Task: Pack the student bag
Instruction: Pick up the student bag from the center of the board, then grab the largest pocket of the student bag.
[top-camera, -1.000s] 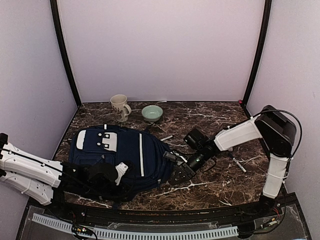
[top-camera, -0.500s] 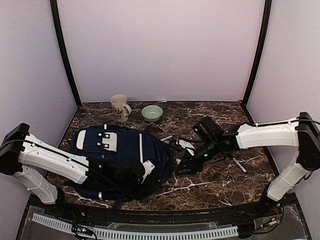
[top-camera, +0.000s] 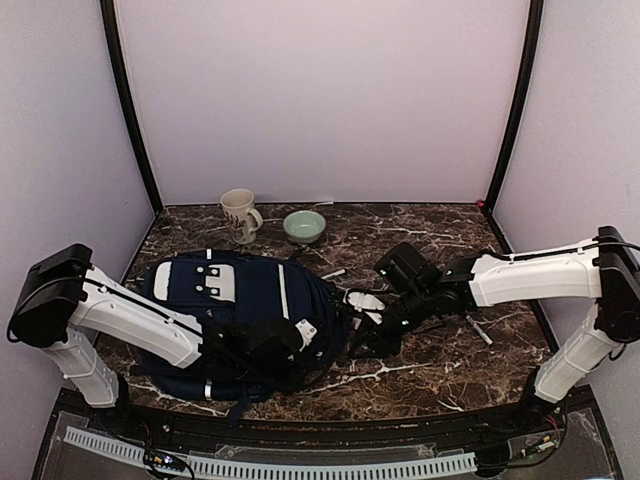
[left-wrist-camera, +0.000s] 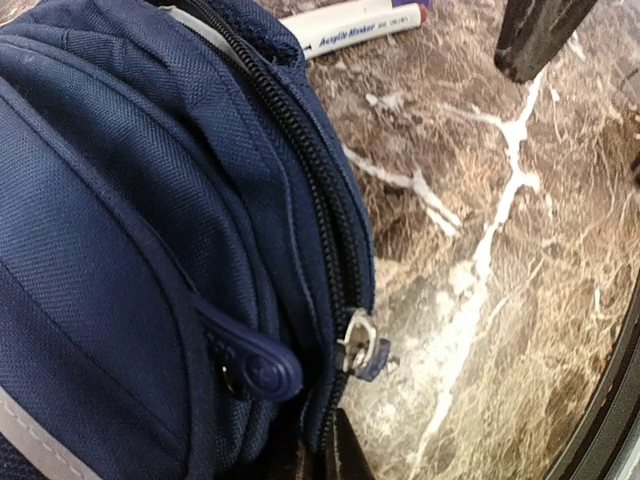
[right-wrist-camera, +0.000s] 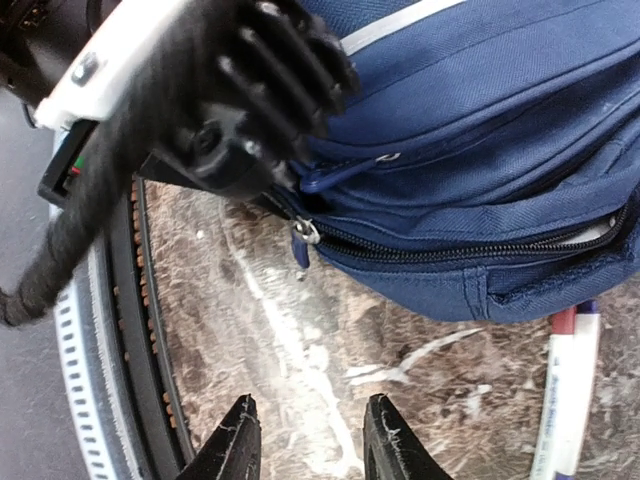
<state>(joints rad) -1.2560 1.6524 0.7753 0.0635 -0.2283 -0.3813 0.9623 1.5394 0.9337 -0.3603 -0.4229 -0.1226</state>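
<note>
The student bag (top-camera: 235, 300) is a navy-blue backpack lying flat on the marble table, left of centre. Its main zip runs open along the edge, with a metal slider (left-wrist-camera: 358, 345) that also shows in the right wrist view (right-wrist-camera: 303, 238). My left gripper (top-camera: 288, 342) sits against the bag's near right corner, beside that slider. Only one dark fingertip (left-wrist-camera: 345, 455) shows against the fabric, so its state is unclear. My right gripper (right-wrist-camera: 312, 440) is open and empty, low over the table just right of the bag (right-wrist-camera: 480, 150), apart from it.
A white marker (left-wrist-camera: 350, 25) lies on the table by the bag's right edge, also in the right wrist view (right-wrist-camera: 570, 390). A mug (top-camera: 238, 213) and a green bowl (top-camera: 304, 226) stand at the back. Pens lie near the bag (top-camera: 333, 274) and further right (top-camera: 480, 330).
My left arm has reached right along the bag's near edge to its right corner. My right gripper has shifted slightly along the bag's right side.
</note>
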